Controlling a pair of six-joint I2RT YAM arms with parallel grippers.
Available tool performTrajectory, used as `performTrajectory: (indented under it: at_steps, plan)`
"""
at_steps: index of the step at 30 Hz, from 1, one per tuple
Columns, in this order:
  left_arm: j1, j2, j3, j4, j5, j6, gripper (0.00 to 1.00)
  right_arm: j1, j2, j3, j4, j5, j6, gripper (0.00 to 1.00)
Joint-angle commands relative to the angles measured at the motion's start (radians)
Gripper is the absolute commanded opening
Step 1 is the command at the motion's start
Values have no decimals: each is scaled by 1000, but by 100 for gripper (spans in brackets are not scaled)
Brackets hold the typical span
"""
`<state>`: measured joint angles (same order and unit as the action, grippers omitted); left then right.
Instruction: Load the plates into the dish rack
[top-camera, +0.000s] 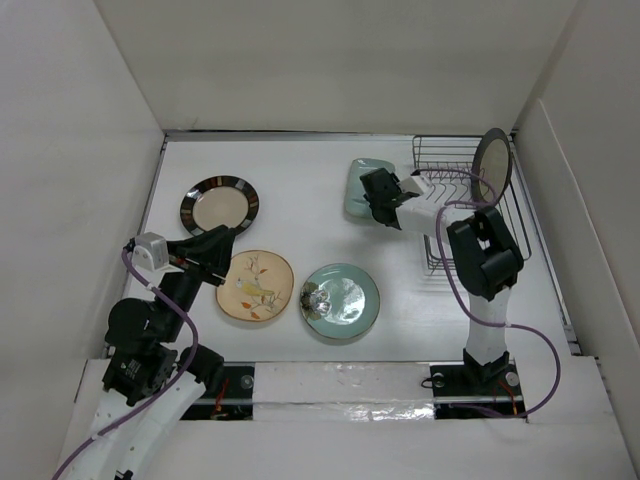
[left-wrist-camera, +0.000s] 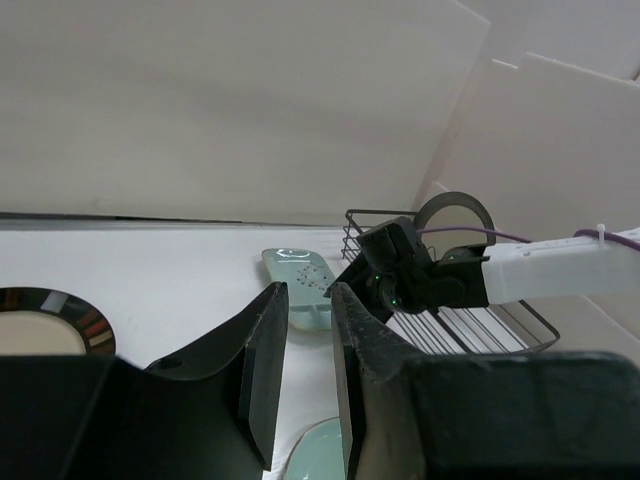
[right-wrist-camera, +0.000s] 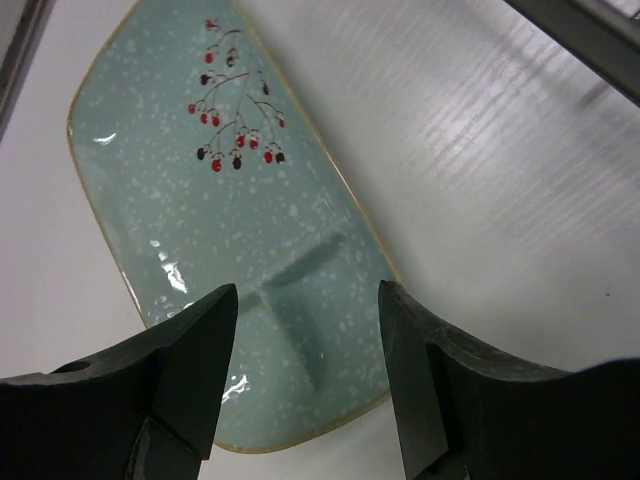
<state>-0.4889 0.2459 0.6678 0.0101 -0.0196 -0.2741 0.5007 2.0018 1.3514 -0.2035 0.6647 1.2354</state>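
Note:
The squarish pale green plate (top-camera: 360, 185) with a red berry print lies flat left of the dish rack (top-camera: 508, 205). My right gripper (top-camera: 374, 203) is open just above its near end; in the right wrist view (right-wrist-camera: 308, 295) the jaws straddle the plate (right-wrist-camera: 230, 200) without touching it. A dark-rimmed cream plate (top-camera: 492, 163) stands upright in the rack. The striped plate (top-camera: 220, 205), the floral plate (top-camera: 256, 286) and the round celadon plate (top-camera: 341, 301) lie flat. My left gripper (top-camera: 228, 250) hovers between the striped and floral plates, slightly open and empty (left-wrist-camera: 309, 292).
White walls enclose the table on the left, back and right. A small shiny thing (top-camera: 316, 298) rests on the celadon plate's left side. A rack wire (right-wrist-camera: 590, 40) crosses the top right of the right wrist view.

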Motion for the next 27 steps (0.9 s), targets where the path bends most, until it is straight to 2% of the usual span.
performTrajectory:
  at_steps: [1,4,9,10,11,18,23,27]
  plan:
    - [-4,-10,13,42,6,-4,22,6,-37,-34,-42,91,-5,64]
    - [-4,-8,12,42,10,-4,22,15,-55,-35,-62,139,-31,63]
    - [-4,-10,10,45,12,-5,22,50,-57,-15,-36,211,-144,56]
    - [-4,-8,12,42,10,-5,22,50,-55,-21,5,191,-201,53]
    - [-4,-2,10,41,10,-5,22,50,-52,-24,80,105,-253,51]
    - [-4,-2,10,42,15,-5,22,85,40,67,122,-117,-479,51]
    - [-4,0,10,41,10,-2,22,85,109,124,76,-267,-525,50]
    - [-4,-7,10,45,10,-1,22,104,137,141,58,-322,-550,50]
